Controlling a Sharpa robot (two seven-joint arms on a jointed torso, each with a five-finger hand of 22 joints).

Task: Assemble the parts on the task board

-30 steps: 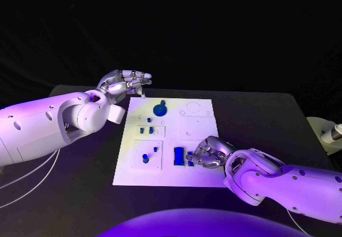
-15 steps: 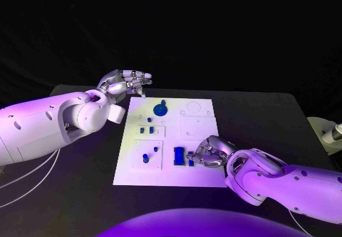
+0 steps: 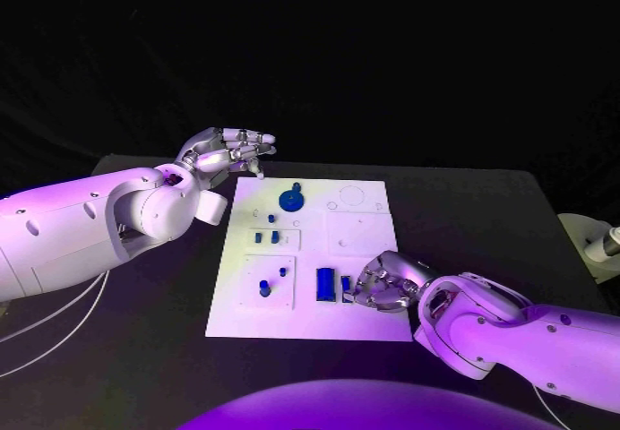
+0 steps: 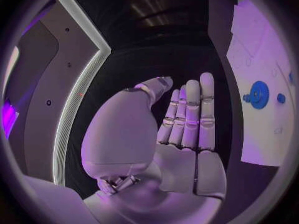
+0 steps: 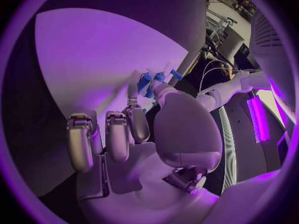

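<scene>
Blue part — at right fingers

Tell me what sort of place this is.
Probably a robotics lab or demo bench: a black table against a dark backdrop, a white task board with small blue parts, and the left hand and right hand working under coloured light.

The robot's white left arm reaches forward from the left, its silver many-fingered left hand raised near the table's far edge, fingers straight and close together, holding nothing. The white right arm comes in from the lower right, its silver many-fingered right hand lowered, fingers curled downward; whether they grip anything cannot be told.
</scene>
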